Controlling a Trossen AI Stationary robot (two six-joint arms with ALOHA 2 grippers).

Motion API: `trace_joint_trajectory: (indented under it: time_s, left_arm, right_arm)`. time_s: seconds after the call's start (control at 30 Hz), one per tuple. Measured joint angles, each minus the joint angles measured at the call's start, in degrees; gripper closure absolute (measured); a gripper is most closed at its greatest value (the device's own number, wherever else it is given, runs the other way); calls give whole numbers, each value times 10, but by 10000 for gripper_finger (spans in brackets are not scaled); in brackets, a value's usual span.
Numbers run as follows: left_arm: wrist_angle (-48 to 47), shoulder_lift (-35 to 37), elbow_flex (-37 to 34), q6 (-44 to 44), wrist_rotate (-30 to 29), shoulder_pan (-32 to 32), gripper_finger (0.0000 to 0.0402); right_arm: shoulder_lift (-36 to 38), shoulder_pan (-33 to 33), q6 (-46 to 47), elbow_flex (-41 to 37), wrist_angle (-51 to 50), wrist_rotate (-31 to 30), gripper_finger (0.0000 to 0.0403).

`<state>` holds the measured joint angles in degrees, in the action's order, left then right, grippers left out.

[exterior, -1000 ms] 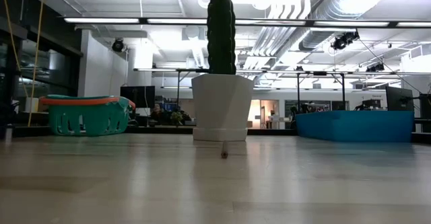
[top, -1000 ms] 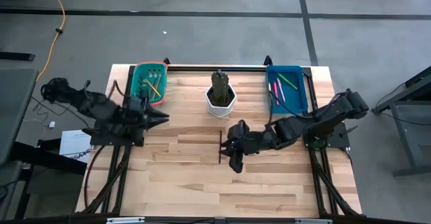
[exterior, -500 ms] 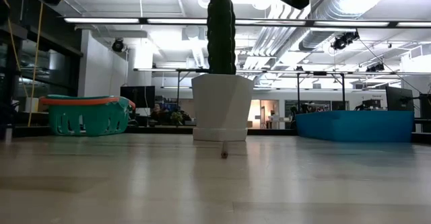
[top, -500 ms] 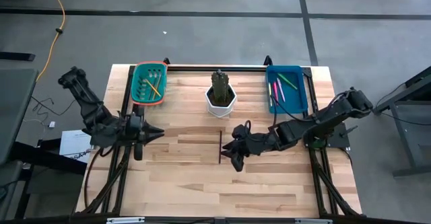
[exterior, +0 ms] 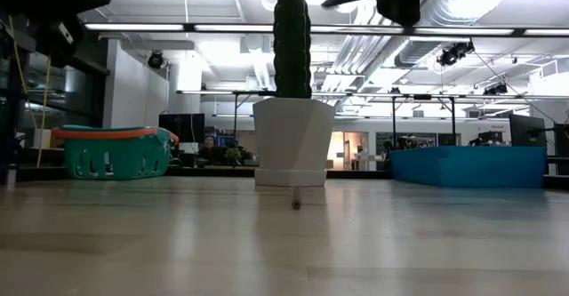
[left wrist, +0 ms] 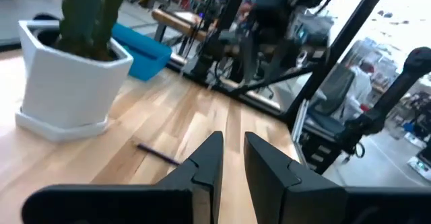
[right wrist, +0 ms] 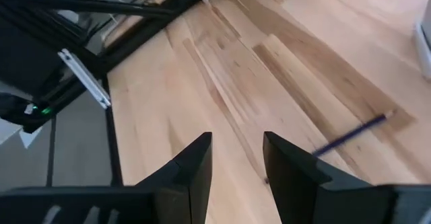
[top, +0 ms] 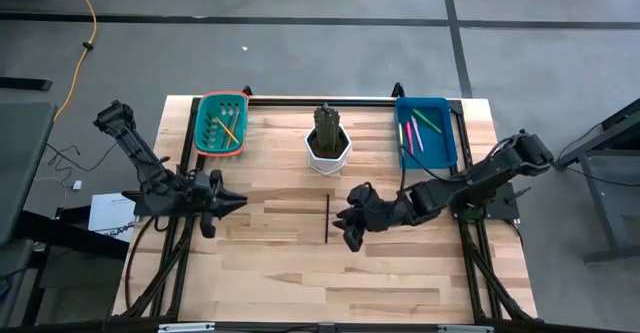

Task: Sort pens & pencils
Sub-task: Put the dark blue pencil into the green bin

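Note:
A dark pencil lies flat on the wooden table, in front of the cactus pot; its end shows in the low view. Orange and yellow pencils lie in the green basket. Pink and green pens lie in the blue tray. My right gripper is open just right of the dark pencil, which shows past its fingers. My left gripper is open by a narrow gap near the table's left edge, pointing toward the pencil.
The white pot with the cactus stands at the middle of the table's far side, between basket and tray. Bare wood lies between the two grippers and toward the near edge. A black frame rail runs along the far edge.
My left gripper has drawn back from beside the green basket toward the near edge, its elbow swinging in to the right. Both arms have come down into the top of the low view. The dark pencil has stayed where it was.

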<state>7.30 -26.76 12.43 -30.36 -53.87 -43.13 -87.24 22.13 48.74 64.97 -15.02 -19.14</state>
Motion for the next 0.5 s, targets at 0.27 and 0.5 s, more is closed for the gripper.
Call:
trace_joint_trajectory:
  time_s: [0.27,0.5]
  left_arm:
    - [78,0,-1,107,-28,10,353]
    - [118,-4,-1,135,116,154,353]
  right_arm:
    - [0,12,59,-136,257,18,279]
    - [8,10,80,-182,322,63,279]
